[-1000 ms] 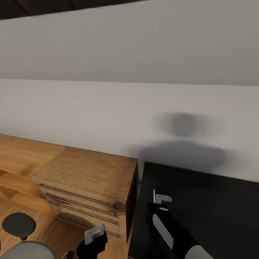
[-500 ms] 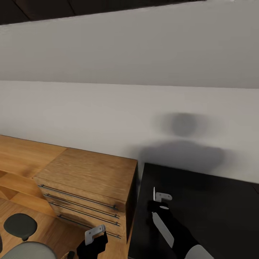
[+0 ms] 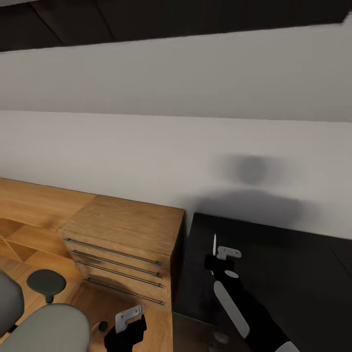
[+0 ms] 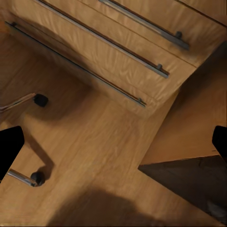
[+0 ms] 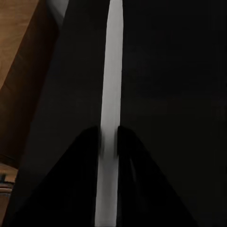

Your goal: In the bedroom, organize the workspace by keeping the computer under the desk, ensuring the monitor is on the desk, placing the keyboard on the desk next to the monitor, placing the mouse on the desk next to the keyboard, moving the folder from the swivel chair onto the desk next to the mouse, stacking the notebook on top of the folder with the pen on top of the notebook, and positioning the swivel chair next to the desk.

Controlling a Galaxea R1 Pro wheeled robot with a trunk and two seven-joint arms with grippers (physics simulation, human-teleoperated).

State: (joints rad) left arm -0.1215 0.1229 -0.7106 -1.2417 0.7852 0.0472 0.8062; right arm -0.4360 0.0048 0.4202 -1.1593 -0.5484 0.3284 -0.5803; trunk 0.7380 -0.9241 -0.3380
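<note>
Black flat desk top [image 3: 293, 274] lies right under the right pincer [image 3: 217, 252], which pinches a thin white flat thing [image 5: 111, 71], maybe the folder, on edge, long side pointing across the desk, while the left pincer [image 3: 129, 315] hangs wide open beside the desk.

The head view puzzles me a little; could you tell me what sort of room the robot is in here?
Probably a bedroom or home-office corner: a wooden drawer unit with bar handles stands against a plain white wall, a black desk top sits beside it, and a grey swivel chair stands on the wood floor.
</note>
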